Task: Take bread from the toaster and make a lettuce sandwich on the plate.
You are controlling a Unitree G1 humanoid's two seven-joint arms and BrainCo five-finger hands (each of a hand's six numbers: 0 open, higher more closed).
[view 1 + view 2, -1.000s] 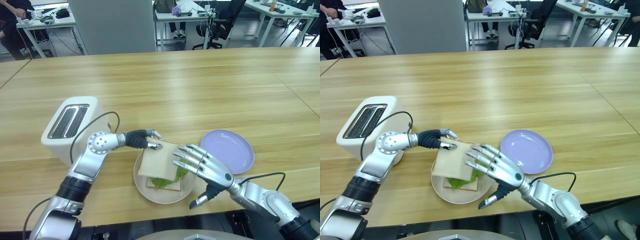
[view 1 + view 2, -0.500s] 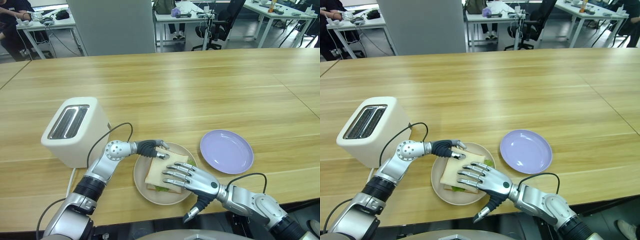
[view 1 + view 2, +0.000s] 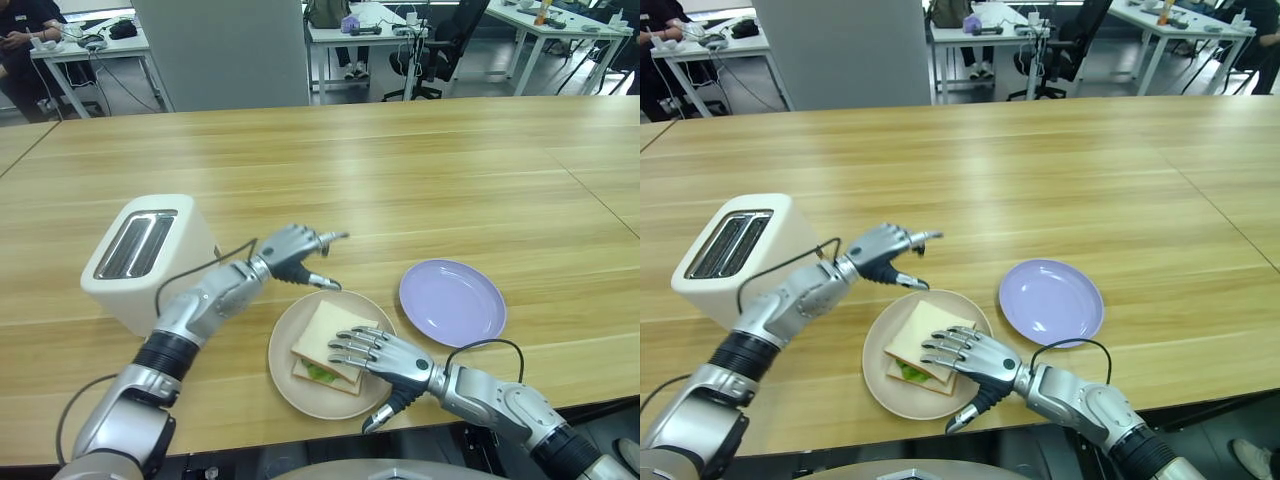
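Note:
A sandwich of two white bread slices with green lettuce showing at its front edge lies on the beige plate. My right hand rests flat on the top slice, fingers spread and open. Behind the plate, my left hand hovers above the table with fingers loosely extended, holding nothing. The white toaster stands at the left with its slots looking empty.
An empty purple plate lies just right of the beige plate. A black cable runs along my left forearm near the toaster. Bare wooden table stretches behind. Office desks and chairs stand far back.
My left hand let go of the top bread slice and moved back and away from the plate. My right hand came down onto the sandwich.

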